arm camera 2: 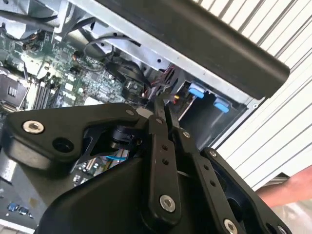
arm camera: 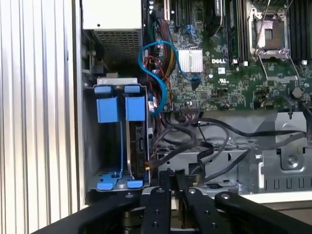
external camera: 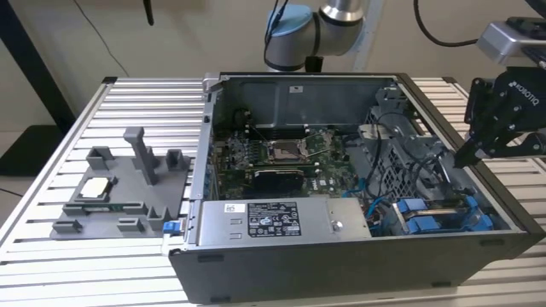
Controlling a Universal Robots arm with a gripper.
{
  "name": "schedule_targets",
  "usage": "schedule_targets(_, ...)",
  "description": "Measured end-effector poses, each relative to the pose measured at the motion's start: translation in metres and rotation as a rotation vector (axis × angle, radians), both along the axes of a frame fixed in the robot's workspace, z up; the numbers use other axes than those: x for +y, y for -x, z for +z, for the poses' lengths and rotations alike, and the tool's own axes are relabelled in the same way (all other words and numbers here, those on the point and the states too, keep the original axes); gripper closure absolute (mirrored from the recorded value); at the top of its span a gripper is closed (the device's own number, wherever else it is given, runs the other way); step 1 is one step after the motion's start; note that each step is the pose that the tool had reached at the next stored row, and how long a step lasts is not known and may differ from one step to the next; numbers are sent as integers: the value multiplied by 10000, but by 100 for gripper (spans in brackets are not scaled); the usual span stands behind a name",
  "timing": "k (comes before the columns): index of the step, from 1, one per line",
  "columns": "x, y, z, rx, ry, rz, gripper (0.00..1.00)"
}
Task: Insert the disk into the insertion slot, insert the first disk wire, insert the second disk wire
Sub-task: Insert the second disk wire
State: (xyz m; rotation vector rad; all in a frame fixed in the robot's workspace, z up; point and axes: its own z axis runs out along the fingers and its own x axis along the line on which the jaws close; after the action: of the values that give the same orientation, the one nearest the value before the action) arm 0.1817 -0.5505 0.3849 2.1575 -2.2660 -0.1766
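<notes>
1. The gripper (arm camera 2: 163, 111) hung over the open computer case (external camera: 256, 275) at about three o'clock of it in the exterior view. Its fingers (arm camera: 160, 192) were nearly closed, most likely with something thin pinched between them.
2. Just beyond the fingertips in the first wrist view lay a tangle of black cables (arm camera: 187, 139). A blue cable (arm camera: 157, 78) looped past them towards the board.
3. Beside those cables stood the insertion slot (arm camera: 90, 146), at the case's five o'clock corner in the exterior view. The disk (arm camera: 138, 146) sat edge-on inside it in its blue carrier, so I judged the insertion done and the wire work to be the step in hand.
4. To do that step well, I judged the fingers should take a plug by its body rather than by the lead. The plug should be square to the disk's exposed end and pushed straight, clear of the neighbouring black cables. The blue rails leave little room, so a tilted approach risks jamming.
5. Farther off were the power supply box (external camera: 273, 220) at six o'clock and the motherboard (external camera: 282, 157) at the case's centre.
6. Farthest, at nine o'clock, the grey fixture tray (external camera: 119, 192) rested on the slatted tabletop (external camera: 137, 96)
</notes>
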Motion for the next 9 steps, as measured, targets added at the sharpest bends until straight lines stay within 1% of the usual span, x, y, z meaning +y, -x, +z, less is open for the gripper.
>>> schedule_targets(6, -1, 269, 1, -6, 0, 2, 84)
schedule_targets(9, -2, 402, 2, -24, 2, 2, 84)
